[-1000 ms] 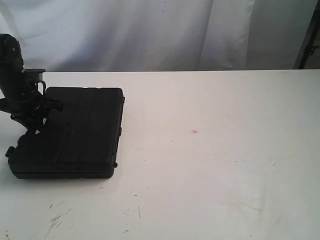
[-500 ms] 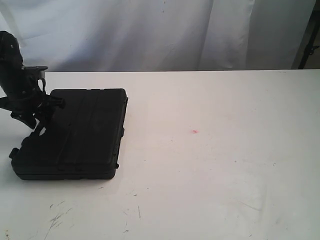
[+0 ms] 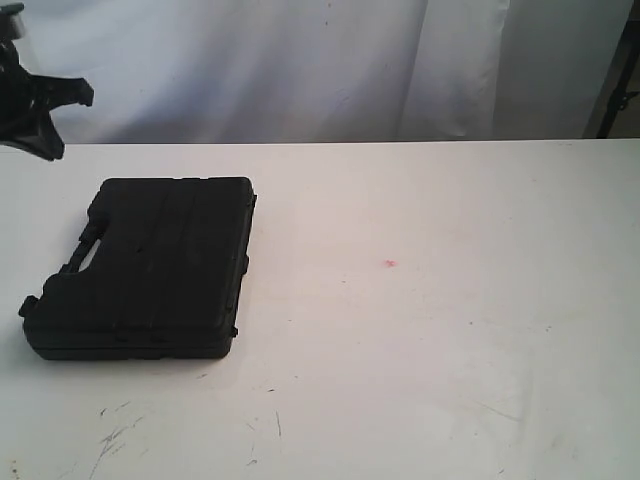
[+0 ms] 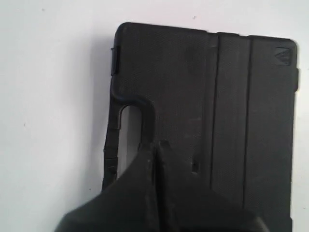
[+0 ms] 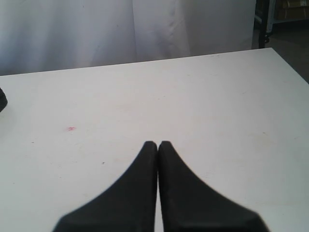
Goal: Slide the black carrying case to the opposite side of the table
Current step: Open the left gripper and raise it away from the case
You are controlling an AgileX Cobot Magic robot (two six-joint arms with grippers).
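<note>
Here's the black case [image 3: 140,265], flat on the table [image 3: 450,380], well to the left of the red speck [image 3: 389,264]. One long side faces the speck and the handle [image 3: 82,255] side faces away. There's an embossed corner emblem [image 4: 284,55], too small to read. The left gripper [image 4: 154,146] hangs above the handle side, pressed together on nothing. The right gripper [image 5: 158,145] is pressed together too, above the table.
</note>
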